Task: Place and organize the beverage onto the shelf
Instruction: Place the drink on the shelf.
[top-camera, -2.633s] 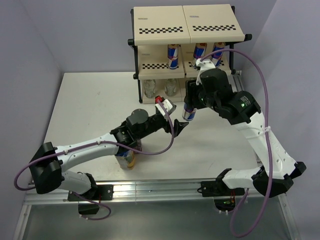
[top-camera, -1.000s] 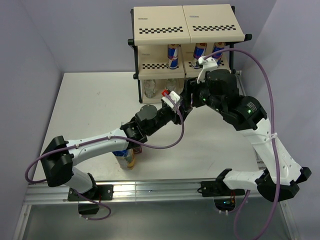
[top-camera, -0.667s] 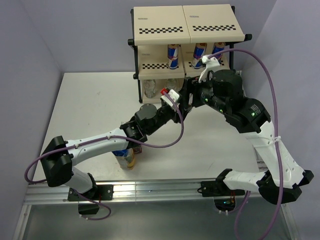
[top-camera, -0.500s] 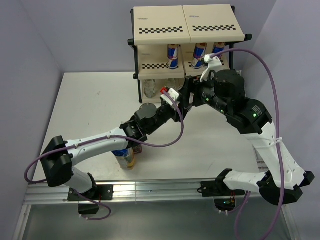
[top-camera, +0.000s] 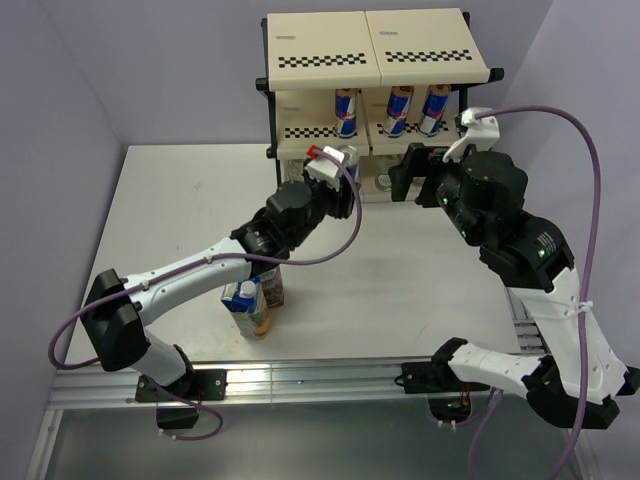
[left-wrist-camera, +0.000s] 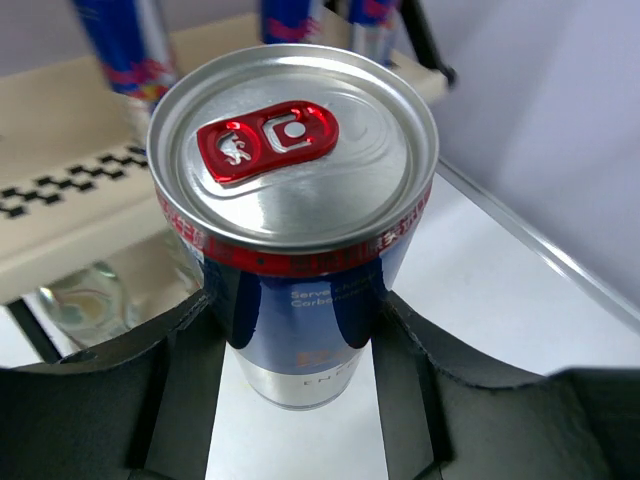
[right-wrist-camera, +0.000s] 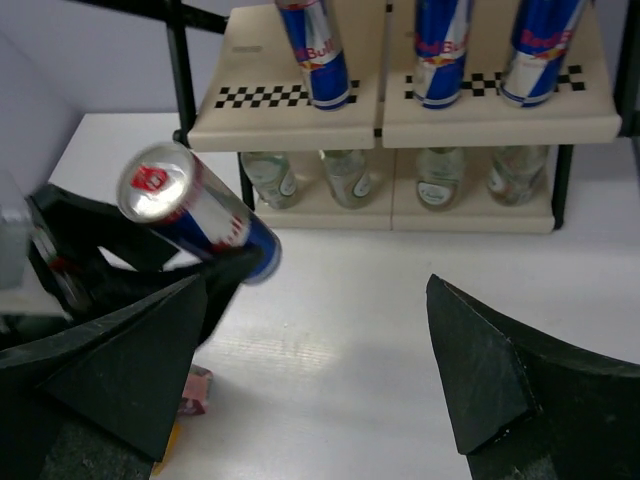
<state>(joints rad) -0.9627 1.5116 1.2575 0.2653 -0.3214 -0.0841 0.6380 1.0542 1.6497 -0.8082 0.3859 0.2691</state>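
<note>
- Left wrist view shows the left gripper (left-wrist-camera: 295, 335) clamped on the lower body of a blue-and-silver can (left-wrist-camera: 300, 190), with one dark finger (left-wrist-camera: 185, 370) on each side and the red-tabbed top left free. Gripped this low, the can should go in upright under the board above.
- Seen from the top external camera, that can hangs off the table (top-camera: 180, 190), just in front of the shelf (top-camera: 420, 45) at the left half of its middle tier.
- Three other cans (right-wrist-camera: 440, 50) stand on the middle tier. Only one is on the left board, and there is bare board to its left. I judge that gap to be the target, and the left arm the better placed to reach it.
- Four bottles (right-wrist-camera: 345, 175) line the bottom tier. Two cartons (top-camera: 250, 300) wait near the table's near edge, left of centre, under the left arm.
- The right gripper (right-wrist-camera: 310, 370) has its fingers spread wide with nothing between them, and sits off the front right part of the shelf.
- A second ago both grippers met low on the can, in front of the bottom tier. Since then the right one has let go and drawn back to the right, and the left has lifted the can toward the middle tier.
- Earlier still, the right gripper alone carried the can above the middle of the table.
</note>
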